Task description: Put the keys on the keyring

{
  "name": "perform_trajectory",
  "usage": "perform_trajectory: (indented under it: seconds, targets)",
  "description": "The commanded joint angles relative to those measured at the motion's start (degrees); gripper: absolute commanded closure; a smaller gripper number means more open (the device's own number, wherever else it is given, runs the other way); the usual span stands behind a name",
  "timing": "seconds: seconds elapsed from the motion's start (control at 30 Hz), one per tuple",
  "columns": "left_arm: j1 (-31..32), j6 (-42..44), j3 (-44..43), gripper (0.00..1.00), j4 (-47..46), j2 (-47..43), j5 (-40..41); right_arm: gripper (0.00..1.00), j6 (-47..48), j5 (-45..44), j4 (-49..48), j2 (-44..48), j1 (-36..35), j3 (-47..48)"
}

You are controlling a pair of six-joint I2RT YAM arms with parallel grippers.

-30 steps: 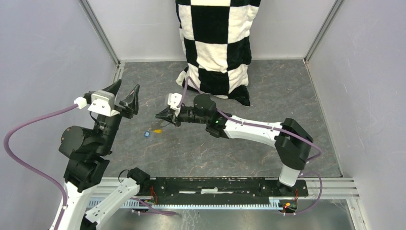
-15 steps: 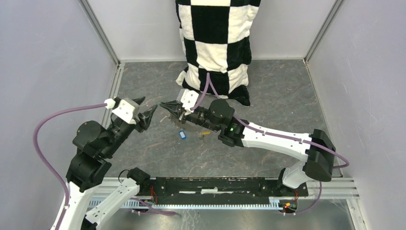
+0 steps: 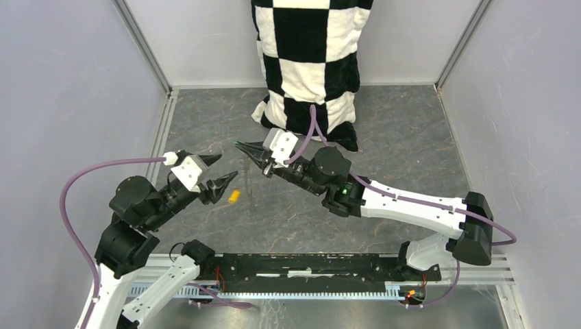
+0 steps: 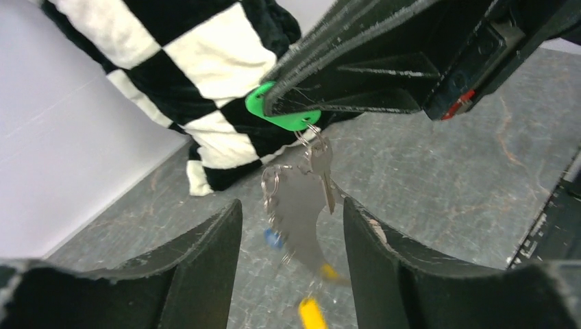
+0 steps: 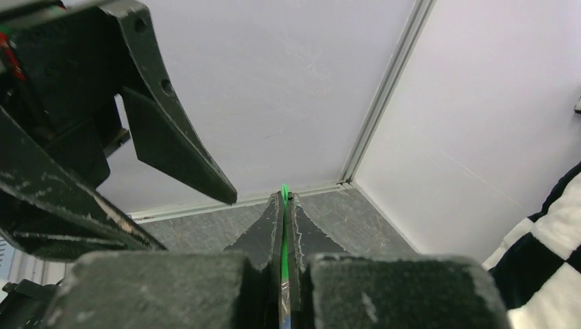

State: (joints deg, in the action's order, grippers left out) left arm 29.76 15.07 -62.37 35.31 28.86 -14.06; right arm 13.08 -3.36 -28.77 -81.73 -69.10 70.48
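Two hands meet mid-frame: right hand (image 3: 241, 146) pinches green key (image 4: 274, 110), keyring (image 4: 301, 212) dangling beneath, above surface (image 3: 384, 137). left hand (image 3: 224, 168) just left, jaws apart, holding nothing. yellow key (image 3: 233, 197) hangs lower.

The right gripper (image 4: 291, 92) pinches the green key (image 4: 274, 115), and below it the grey keyring strap (image 4: 301, 219), blue key (image 4: 273, 238) and yellow key (image 4: 312, 314) show between the left gripper's (image 4: 291, 205) spread fingers (image 4: 205, 264), with the checkered cloth (image 4: 205, 62) behind.
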Motion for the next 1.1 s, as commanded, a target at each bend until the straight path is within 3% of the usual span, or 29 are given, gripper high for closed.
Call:
perform_trajectory:
  seconds: [0.0, 0.17, 0.33, 0.6, 0.9, 1.07]
  targets:
    - [0.12, 3.33, 2.11, 0.36, 1.57, 0.19, -5.19, 1.0, 1.41, -0.66, -2.07, 3.14, -1.13, 1.02]
    - [0.13, 4.54, 4.07, 0.33, -0.89, -0.09, -5.76, 1.0, 0.85, 3.03, -4.08, 5.17, -1.38, -0.93]
    - [0.12, 6.14, 4.1, 0.37, -2.44, 0.07, -6.32, 1.0, -0.15, 5.95, -4.69, 6.94, -1.39, -2.29]
    - [0.09, 4.17, 2.98, 0.43, -2.13, 0.33, -14.95, 1.0, -1.39, 7.52, -4.89, 8.69, -1.38, -3.68]
    - [0.15, 7.46, 4.81, 0.53, -4.28, -0.24, -9.25, 1.0, -2.57, 10.46, -5.06, 9.06, -1.36, -3.24]
    - [0.17, 8.51, 5.44, 0.52, -2.45, -0.53, -13.35, 1.0, -3.28, 11.3, -5.07, 9.14, -1.4, -2.9]
